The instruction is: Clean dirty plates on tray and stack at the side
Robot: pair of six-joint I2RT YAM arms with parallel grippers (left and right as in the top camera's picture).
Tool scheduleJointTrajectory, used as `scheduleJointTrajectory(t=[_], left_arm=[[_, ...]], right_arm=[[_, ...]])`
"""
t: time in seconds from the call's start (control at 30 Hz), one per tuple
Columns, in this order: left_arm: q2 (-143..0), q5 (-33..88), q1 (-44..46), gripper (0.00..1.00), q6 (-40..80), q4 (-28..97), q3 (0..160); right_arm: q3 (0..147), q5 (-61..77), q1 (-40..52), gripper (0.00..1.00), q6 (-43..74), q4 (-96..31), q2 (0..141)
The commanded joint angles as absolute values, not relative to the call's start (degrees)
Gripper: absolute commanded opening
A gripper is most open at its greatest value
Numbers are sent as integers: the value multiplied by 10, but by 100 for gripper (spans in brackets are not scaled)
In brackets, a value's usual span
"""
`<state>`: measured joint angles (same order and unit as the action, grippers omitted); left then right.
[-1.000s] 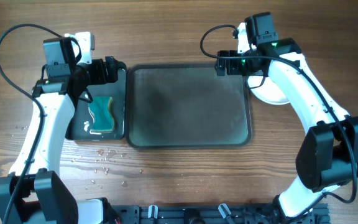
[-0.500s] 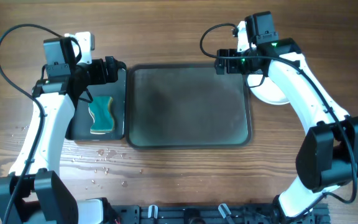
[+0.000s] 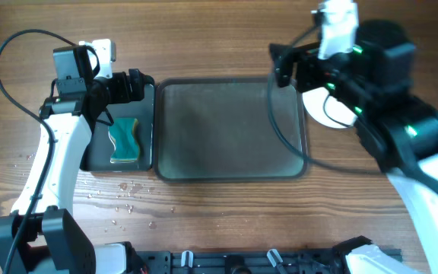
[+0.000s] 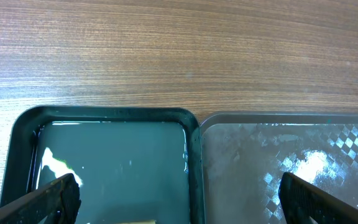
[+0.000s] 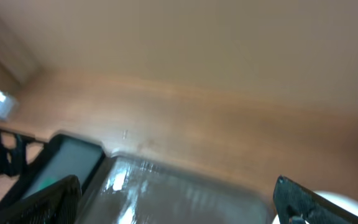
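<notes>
Showing, overhead, the right gripper (image 3: 278, 65) raised nearer the camera than half a second earlier, the tray (image 3: 226, 133) bare, the plates (image 3: 333, 114) on the worktop just beside it; left wrist, the left gripper (image 4: 179, 186) with jaws released, empty; right wrist, blurred, jaws likewise released, suggesting the task is finished.

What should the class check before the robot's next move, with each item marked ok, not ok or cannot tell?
1. Large grey-green rectangular tray free of plates: ok.
2. Round white plates lie beside that tray, off it: ok.
3. Number of plates stacked: cannot tell, right arm covers them.
4. Left gripper open and empty: ok.
5. Right gripper open and empty: ok.
6. Green sponge lies in small glossy black tray: ok.
</notes>
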<state>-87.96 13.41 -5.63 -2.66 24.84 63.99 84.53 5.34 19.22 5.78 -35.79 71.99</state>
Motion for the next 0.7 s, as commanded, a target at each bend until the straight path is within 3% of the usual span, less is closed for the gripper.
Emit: scheduleJointTrajectory(t=[0.0, 0.23, 0.67], left_arm=[[-880, 141, -58, 100, -23, 249, 643], [-880, 141, -58, 100, -23, 249, 643], [-880, 141, -58, 100, -23, 249, 643]], right_arm=[[838, 25, 182, 100, -29, -311, 645], [721, 23, 148, 100, -45, -231, 470], [254, 58, 50, 100, -11, -4, 40]])
